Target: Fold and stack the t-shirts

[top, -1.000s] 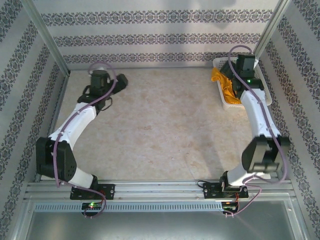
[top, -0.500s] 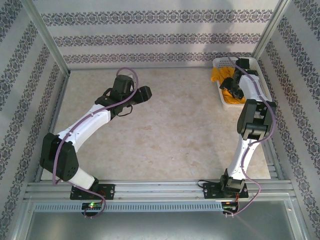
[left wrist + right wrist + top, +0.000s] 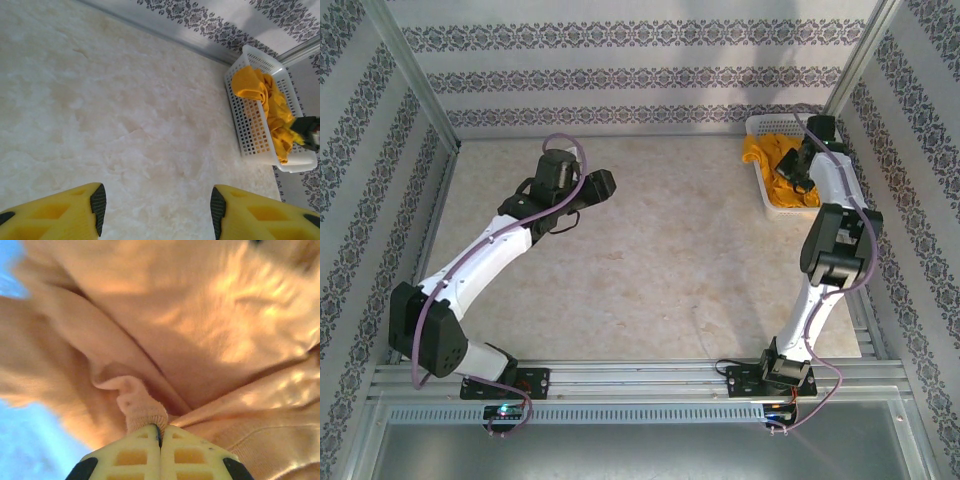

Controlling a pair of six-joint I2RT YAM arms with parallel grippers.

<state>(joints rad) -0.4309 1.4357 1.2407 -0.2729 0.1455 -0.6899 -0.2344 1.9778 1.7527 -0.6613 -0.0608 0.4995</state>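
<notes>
Since a second ago my left arm (image 3: 490,245) has swung inward over the tabletop (image 3: 670,260), and my right arm (image 3: 835,240) has reached deeper into the basket (image 3: 772,208). One orange shirt (image 3: 760,155) lies bunched in there, with the right claw (image 3: 160,432) pinched tight on a fold of it. The left claw (image 3: 157,205) hangs wide and empty. Nothing is folded or stacked yet, so I judge the task barely begun.

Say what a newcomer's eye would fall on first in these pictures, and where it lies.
The bright orange shirt, heaped in the white basket at the far right corner, stands out most. The right gripper is shut on a fold of it there. The left gripper hangs open over the pale marbled table.
</notes>
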